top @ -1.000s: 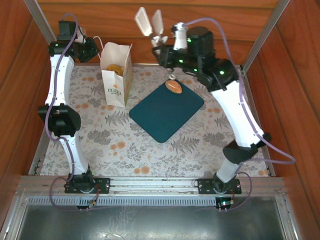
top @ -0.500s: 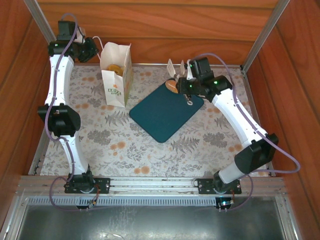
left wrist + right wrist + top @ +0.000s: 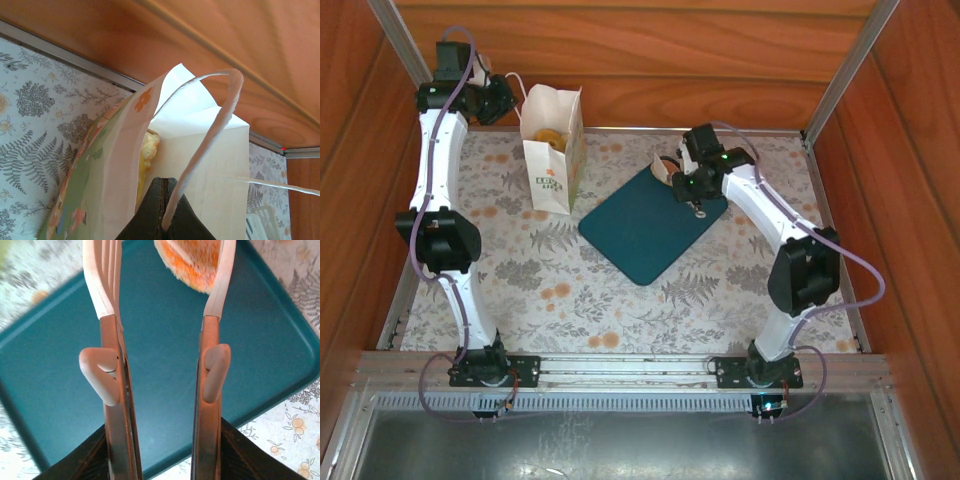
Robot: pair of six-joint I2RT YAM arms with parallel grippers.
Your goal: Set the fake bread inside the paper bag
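On the left, I'm holding the left gripper (image 3: 162,215) at the far corner with its jaws pressed together on the cord handle (image 3: 220,125) of the paper bag (image 3: 552,150). I judge this is pulling the mouth open and steadying the bag upright near the back wall (image 3: 640,60). Some fake bread (image 3: 149,147) is already sitting inside, pale yellow against the bag's inner wall. Moving right, the dark teal tray (image 3: 645,230) is lying between the bag and my other arm. There I'm working the right gripper (image 3: 162,460), whose jaws are pinching the two arms of the tongs (image 3: 107,375) rather than any food. The tong blades are standing apart, straddling one orange piece of bread (image 3: 192,262) at the tray's far corner. The right blade is at its edge and the left is clear of it, so I'm judging the squeeze is not yet made.
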